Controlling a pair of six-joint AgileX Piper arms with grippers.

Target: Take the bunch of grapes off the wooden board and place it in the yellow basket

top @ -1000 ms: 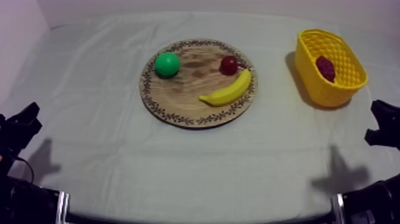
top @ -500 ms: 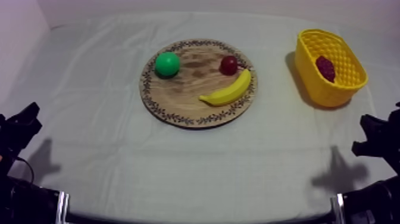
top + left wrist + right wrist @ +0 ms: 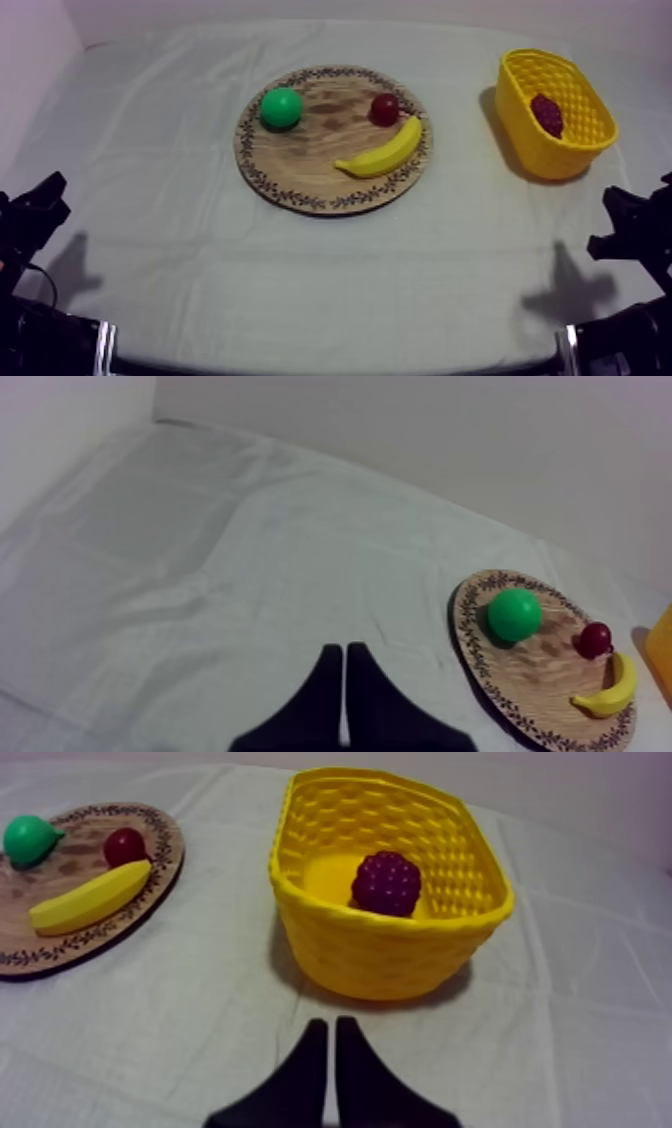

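Bunch of grapes [image 3: 386, 883] is being cradled by the yellow basket [image 3: 380, 957], 3 o'clock of the board [image 3: 310, 150]; left claw [image 3: 343, 652], right claw [image 3: 329, 1025] being shown clenched, empty.

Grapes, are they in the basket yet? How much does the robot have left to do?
Done: the grapes lie inside the yellow basket, off the wooden board. In hand: nothing; the left gripper and right gripper are both shut and empty, away from the fruit. Left: nothing that I can see. The banana, pear and small red fruit on the board are not part of this job.
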